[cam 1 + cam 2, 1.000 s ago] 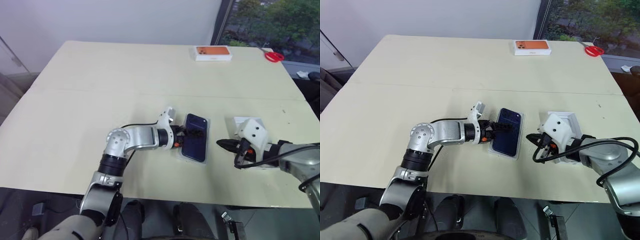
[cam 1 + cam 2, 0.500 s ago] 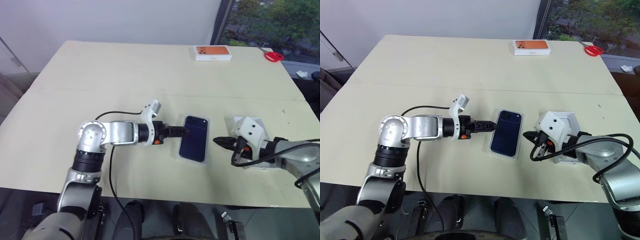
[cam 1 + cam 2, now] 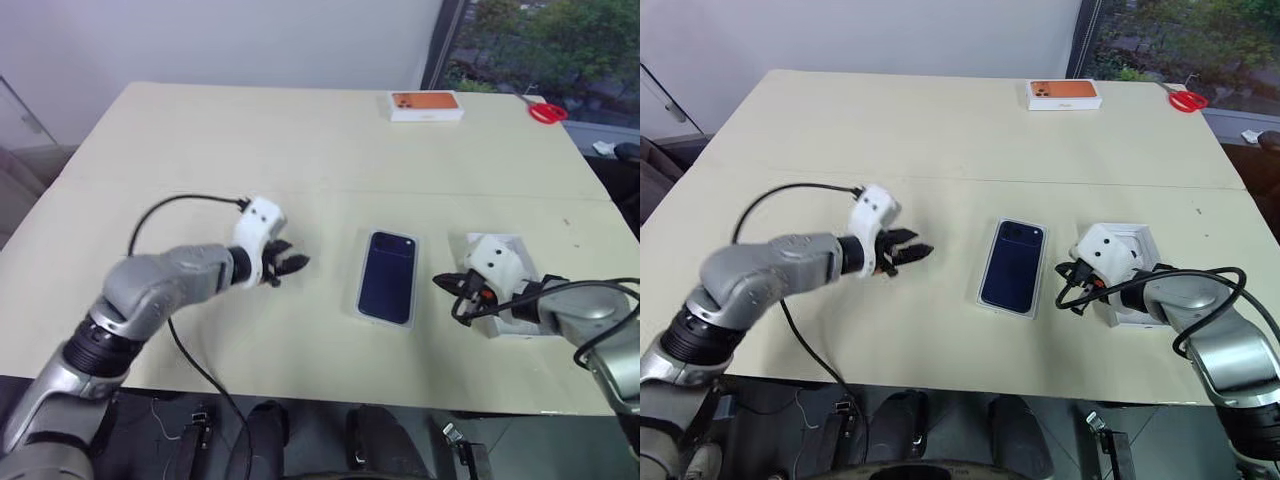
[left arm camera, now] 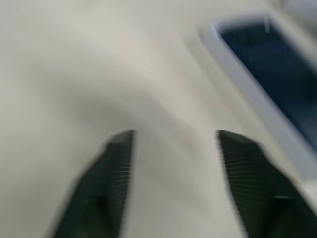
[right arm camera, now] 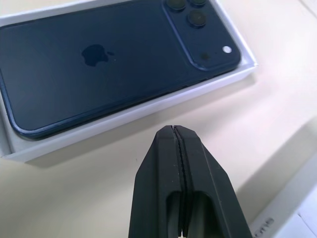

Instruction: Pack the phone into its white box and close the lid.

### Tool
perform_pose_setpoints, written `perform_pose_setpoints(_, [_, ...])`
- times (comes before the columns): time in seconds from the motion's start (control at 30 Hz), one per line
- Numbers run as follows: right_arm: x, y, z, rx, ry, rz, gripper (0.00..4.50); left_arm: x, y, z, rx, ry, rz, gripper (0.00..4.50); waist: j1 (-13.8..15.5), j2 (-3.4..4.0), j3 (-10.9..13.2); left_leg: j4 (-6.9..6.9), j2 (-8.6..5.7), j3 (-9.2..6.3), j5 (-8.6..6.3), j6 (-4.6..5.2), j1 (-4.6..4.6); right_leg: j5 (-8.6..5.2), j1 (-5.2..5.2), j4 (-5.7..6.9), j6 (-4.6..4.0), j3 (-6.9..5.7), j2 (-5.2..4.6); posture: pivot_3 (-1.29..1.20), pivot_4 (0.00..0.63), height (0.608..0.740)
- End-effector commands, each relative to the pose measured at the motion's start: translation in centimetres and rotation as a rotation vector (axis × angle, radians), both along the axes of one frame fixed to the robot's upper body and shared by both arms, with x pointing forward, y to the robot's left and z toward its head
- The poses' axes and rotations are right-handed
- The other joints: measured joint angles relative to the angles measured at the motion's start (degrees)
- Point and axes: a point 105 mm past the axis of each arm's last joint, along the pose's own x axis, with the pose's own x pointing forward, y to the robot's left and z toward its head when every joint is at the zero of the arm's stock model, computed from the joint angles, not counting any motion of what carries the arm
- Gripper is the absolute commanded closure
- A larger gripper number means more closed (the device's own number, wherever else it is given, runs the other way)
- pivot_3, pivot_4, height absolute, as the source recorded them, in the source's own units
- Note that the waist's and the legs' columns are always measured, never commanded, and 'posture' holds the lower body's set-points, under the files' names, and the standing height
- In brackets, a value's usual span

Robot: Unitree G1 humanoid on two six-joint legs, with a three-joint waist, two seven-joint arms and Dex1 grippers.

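The dark navy phone (image 3: 388,277) lies back up inside the shallow white box (image 5: 124,116) at the middle of the table, camera cluster at the far end. My left gripper (image 3: 290,265) hovers to the left of the box, apart from it. Its fingers (image 4: 106,188) stand open with nothing between them. My right gripper (image 3: 440,283) is shut and empty, its tip pointing at the box's right side, a short gap away. The white lid (image 3: 1140,238) lies on the table under and behind my right wrist, partly hidden by it.
An orange-topped white box (image 3: 425,105) and red scissors (image 3: 547,112) sit at the table's far right edge. A black cable (image 3: 170,205) loops from my left wrist over the table. Both arms reach in across the table's front edge.
My left gripper has let go of the phone and pulled away to the left, rolling as it went. The phone stays in the box. The right gripper has barely moved.
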Motion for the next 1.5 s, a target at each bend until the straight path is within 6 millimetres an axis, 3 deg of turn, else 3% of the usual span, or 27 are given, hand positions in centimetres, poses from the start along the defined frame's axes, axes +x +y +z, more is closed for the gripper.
perform_pose_setpoints(0.03, [0.3, 0.0, 0.6, -0.039, -0.037, 0.004, 4.5, -0.7, -2.0, -0.5, 0.086, -0.11, -0.179, 4.08, 0.0, 0.0, 0.0, 0.0, 0.0, 0.0, 0.0, 0.01, -0.01, 0.0, 0.0, -0.01, 0.0, 0.0, 0.0, 0.0, 0.15, 0.731])
perform_pose_setpoints(0.07, [0.4, 0.0, 0.5, -0.047, -0.038, 0.0, 4.5, -0.8, -2.4, -0.7, 0.081, -0.109, -0.206, 4.48, 0.0, 0.0, 0.0, 0.01, 0.0, 0.0, -0.01, 0.02, -0.01, 0.0, 0.01, -0.01, 0.0, 0.0, 0.0, 0.0, 0.15, 0.731])
perform_pose_setpoints(0.37, [0.3, 1.0, -0.8, -0.089, -0.004, 0.023, 4.5, -0.8, -6.8, -2.7, 0.121, -0.084, -0.365, 4.48, -0.3, -0.01, 0.0, 0.09, 0.02, -0.01, -0.07, 0.15, -0.04, 0.0, -0.01, 0.03, 0.01, -0.01, 0.02, 0.0, 0.15, 0.731])
perform_pose_setpoints(0.63, [-0.3, 1.2, -1.2, -0.099, 0.012, 0.042, 4.5, -1.4, -9.8, -3.1, 0.101, -0.07, -0.442, 4.48, 0.1, 0.01, 0.0, 0.2, 0.02, -0.03, -0.09, 0.21, -0.03, 0.0, 0.06, 0.07, 0.02, -0.03, 0.02, 0.0, 0.15, 0.731])
perform_pose_setpoints(0.97, [-0.9, 1.1, -1.2, -0.106, 0.026, 0.055, 4.5, -2.4, -11.5, -3.1, 0.074, -0.052, -0.484, 4.48, 0.0, 0.04, 0.0, 0.31, 0.02, -0.06, -0.14, 0.29, -0.03, 0.0, 0.11, 0.08, 0.02, -0.04, 0.01, 0.0, 0.15, 0.731])
perform_pose_setpoints(1.5, [-1.0, 0.4, -0.9, -0.128, 0.028, 0.049, 4.5, -2.9, -12.1, -3.0, 0.05, -0.026, -0.496, 4.48, 0.0, 0.05, 0.0, 0.62, 0.03, -0.05, -0.3, 0.57, -0.07, -0.01, 0.19, 0.14, 0.04, -0.04, 0.01, 0.0, 0.15, 0.731])
